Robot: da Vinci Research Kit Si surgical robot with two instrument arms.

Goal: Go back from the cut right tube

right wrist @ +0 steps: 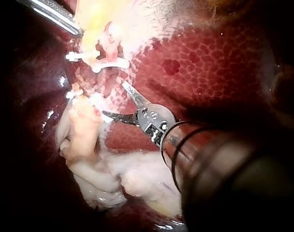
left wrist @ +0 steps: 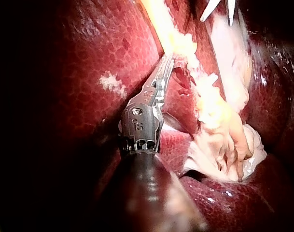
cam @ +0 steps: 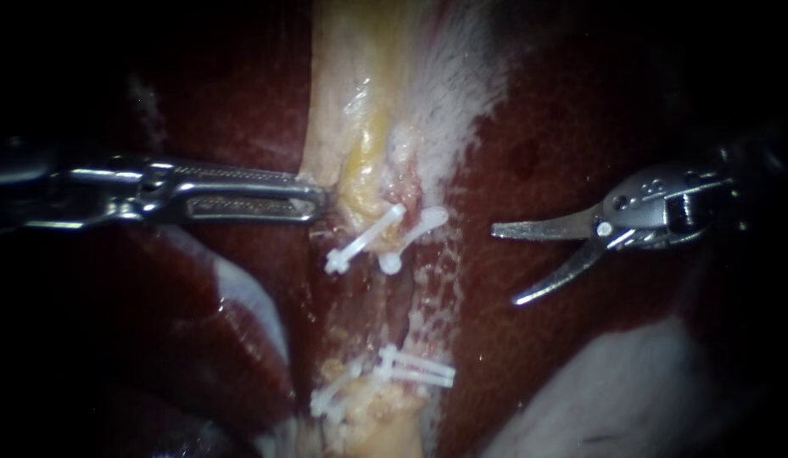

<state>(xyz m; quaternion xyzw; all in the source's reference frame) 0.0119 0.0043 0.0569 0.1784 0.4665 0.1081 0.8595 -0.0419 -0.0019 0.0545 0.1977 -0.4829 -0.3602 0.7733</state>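
My right instrument [cam: 505,265] hangs with blades apart over the liver [cam: 538,119], clear of the clips [cam: 364,240]; my left instrument [cam: 319,202] clamps the pale tissue [cam: 343,127] to keep it taut

Left instrument [cam: 317,200] comes in level, clamped on pale tissue [cam: 327,144]; right instrument [cam: 505,265] gapes wide

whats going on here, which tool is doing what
Two instruments are working over a liver. The left instrument grips the edge of the pale tissue in its jaws, just above the upper clips on the tubes. The lower clips sit further down the same tubes. The right instrument, its blades open and holding nothing, hangs over the liver to one side, clear of the clipped tubes.
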